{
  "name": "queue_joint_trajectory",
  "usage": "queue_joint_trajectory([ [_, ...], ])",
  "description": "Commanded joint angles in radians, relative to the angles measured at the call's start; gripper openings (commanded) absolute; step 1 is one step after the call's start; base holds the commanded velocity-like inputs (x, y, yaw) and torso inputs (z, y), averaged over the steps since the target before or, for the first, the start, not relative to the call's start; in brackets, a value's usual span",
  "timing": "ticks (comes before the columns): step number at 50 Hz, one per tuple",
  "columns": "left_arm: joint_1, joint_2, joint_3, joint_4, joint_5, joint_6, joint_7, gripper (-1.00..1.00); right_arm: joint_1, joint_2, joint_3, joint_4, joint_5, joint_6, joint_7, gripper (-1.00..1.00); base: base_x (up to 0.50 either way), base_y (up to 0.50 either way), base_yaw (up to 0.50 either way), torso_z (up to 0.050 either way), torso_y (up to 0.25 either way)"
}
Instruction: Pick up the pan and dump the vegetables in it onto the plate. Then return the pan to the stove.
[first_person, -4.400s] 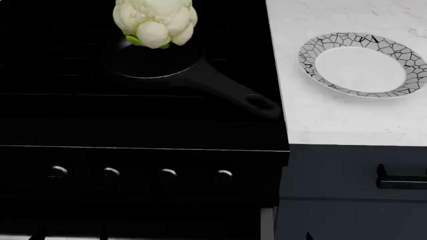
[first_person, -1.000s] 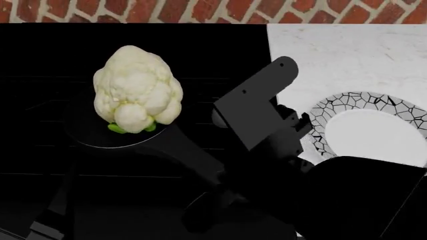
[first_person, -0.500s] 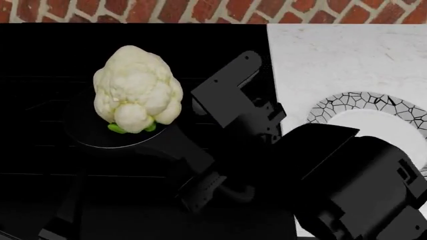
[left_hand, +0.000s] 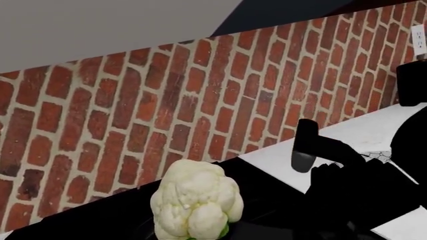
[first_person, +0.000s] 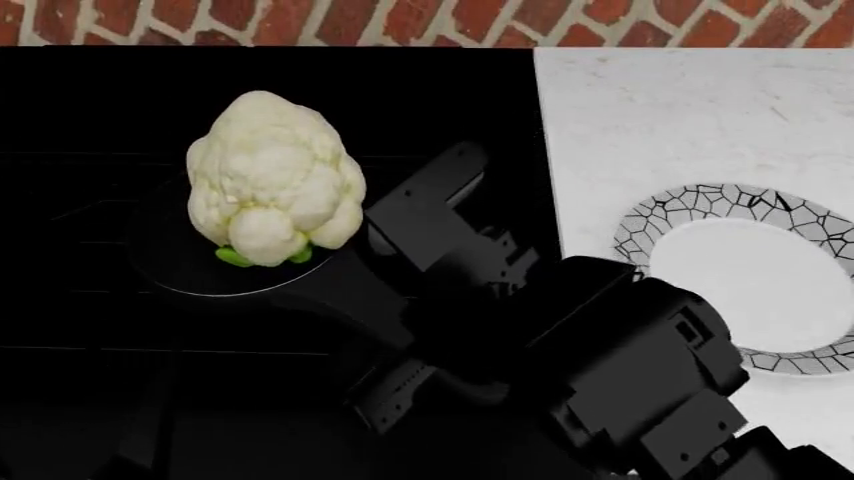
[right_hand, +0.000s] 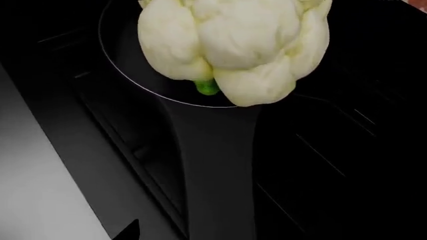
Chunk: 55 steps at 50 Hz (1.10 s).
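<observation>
pan: small round black frying pan with a glossy rim sits on the large black cooktop — not lifted yet.
load: whole creamy-white cauliflower head with green leaves at its base stands in the pan, filling most of it.
handle: long black handle runs from the pan rim toward the robot and to its right; in the right wrist view it lies straight along the camera's line, cauliflower at the far end.
target: round white plate with a black cracked-mosaic rim lies on the white marble bench, to the right of the cooktop, well apart from the pan.
right tool: black angular right tool hangs over the handle, just beside the pan rim, lined up with the handle's long axis. How far open — cannot tell, black on black, and no fingers show clearly in its own view. No sign it has hold of anything.
left tool: partly in view, a dark shape at the lower left of the head view; its camera looks at the red brick wall and the cauliflower from the side.
key relation: right arm is the nearer one, handle directly under it — my read is that the next move is a straight drop onto the handle, then close.
</observation>
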Motion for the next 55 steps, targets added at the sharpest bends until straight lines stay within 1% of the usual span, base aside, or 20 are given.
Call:
queue_joint_trajectory([
  [1,-0.006,-0.006,0.023,0.016,-0.001,-0.002,-0.015,1.0,0.008,-0.042,-0.047,0.132,-0.05,-0.068,-0.056,1.0,0.0,0.0,0.0,0.0,0.0],
  [15,0.002,-0.024,0.038,0.02,0.0,0.024,-0.028,1.0,0.014,-0.114,-0.087,0.321,-0.092,-0.15,-0.128,1.0,0.0,0.0,0.0,0.0,0.0],
  [23,-0.009,-0.033,0.052,0.029,-0.009,0.025,-0.043,1.0,-0.008,-0.12,-0.078,0.341,-0.083,-0.17,-0.134,1.0,0.0,0.0,0.0,0.0,0.0],
  [24,-0.012,-0.036,0.051,0.033,-0.015,0.023,-0.049,1.0,-0.013,-0.114,-0.08,0.326,-0.085,-0.169,-0.127,-1.0,0.0,0.0,0.0,0.0,0.0],
  [26,-0.015,-0.039,0.057,0.033,-0.016,0.026,-0.053,1.0,-0.015,-0.102,-0.066,0.293,-0.071,-0.156,-0.114,-1.0,0.01,0.0,0.0,0.0,0.0],
  [31,-0.001,-0.051,0.058,0.021,-0.01,0.046,-0.055,1.0,-0.022,-0.023,0.043,0.134,0.011,-0.121,-0.034,-1.0,0.01,0.0,0.01,0.0,0.0],
  [37,-0.013,-0.049,0.072,0.017,-0.012,0.043,-0.064,1.0,0.002,0.016,0.05,0.04,0.005,-0.093,0.014,-1.0,0.0,0.0,0.0,0.0,0.0],
  [47,0.007,-0.065,0.078,0.016,-0.007,0.068,-0.072,1.0,0.047,0.081,0.128,-0.199,0.032,-0.047,0.15,-1.0,0.0,0.0,0.0,0.0,0.002],
  [52,0.012,-0.071,0.086,0.01,-0.001,0.08,-0.071,1.0,0.033,0.105,0.174,-0.29,0.05,-0.048,0.21,-1.0,0.0,0.0,0.0,0.0,0.002],
  [55,0.007,-0.075,0.087,0.014,-0.007,0.077,-0.077,1.0,0.024,0.112,0.2,-0.305,0.07,-0.054,0.217,-1.0,0.0,0.0,0.0,0.0,0.004],
])
